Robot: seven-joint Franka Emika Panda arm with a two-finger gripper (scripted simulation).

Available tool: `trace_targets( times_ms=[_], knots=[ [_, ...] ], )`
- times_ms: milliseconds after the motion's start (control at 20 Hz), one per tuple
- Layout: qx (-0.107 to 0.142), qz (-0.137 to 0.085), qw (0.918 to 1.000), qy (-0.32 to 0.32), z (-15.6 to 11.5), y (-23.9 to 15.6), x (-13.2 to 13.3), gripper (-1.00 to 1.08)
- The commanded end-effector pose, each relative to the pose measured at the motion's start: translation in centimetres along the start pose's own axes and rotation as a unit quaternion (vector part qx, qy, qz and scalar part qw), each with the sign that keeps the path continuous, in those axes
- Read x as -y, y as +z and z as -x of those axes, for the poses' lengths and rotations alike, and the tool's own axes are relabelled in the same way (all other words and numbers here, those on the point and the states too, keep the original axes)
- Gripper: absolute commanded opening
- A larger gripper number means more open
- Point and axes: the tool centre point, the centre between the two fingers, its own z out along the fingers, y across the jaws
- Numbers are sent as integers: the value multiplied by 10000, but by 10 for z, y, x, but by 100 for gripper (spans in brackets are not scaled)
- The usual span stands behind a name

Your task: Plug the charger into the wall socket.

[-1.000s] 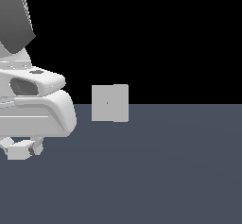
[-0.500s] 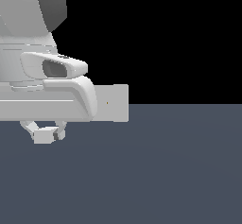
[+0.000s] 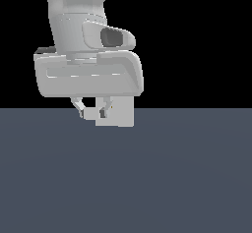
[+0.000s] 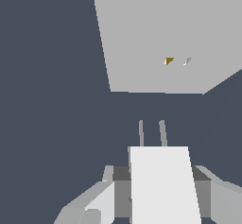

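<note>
In the exterior view my gripper point(image 3: 92, 111) hangs just above the floor, shut on the charger point(image 3: 91, 114), a small white block between the fingers. Directly behind it stands the wall socket point(image 3: 122, 113), a pale upright plate partly hidden by my hand. In the wrist view the charger point(image 4: 160, 185) shows as a white block with two thin prongs point(image 4: 141, 133) aimed toward the socket point(image 4: 156, 29). The socket's two small holes point(image 4: 169, 61) lie a short gap ahead of the prongs and a little to one side. Grey fingers point(image 4: 120, 192) flank the block.
A dark blue-grey floor point(image 3: 172, 178) spreads under everything, with black background above it. My large white hand and wrist point(image 3: 88, 74) fill the upper part of the exterior view's left half.
My arm has carried the charger upward and toward the exterior view's right. The hand now stands in front of the socket and covers part of it.
</note>
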Motion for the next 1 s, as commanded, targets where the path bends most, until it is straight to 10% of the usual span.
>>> trace_targets(
  times_ms=[0, 950],
  knots=[
    [4, 33, 10000, 87, -6, -6, -12, -100],
    [6, 49, 9999, 132, -15, -7, -17, -100]
  ],
)
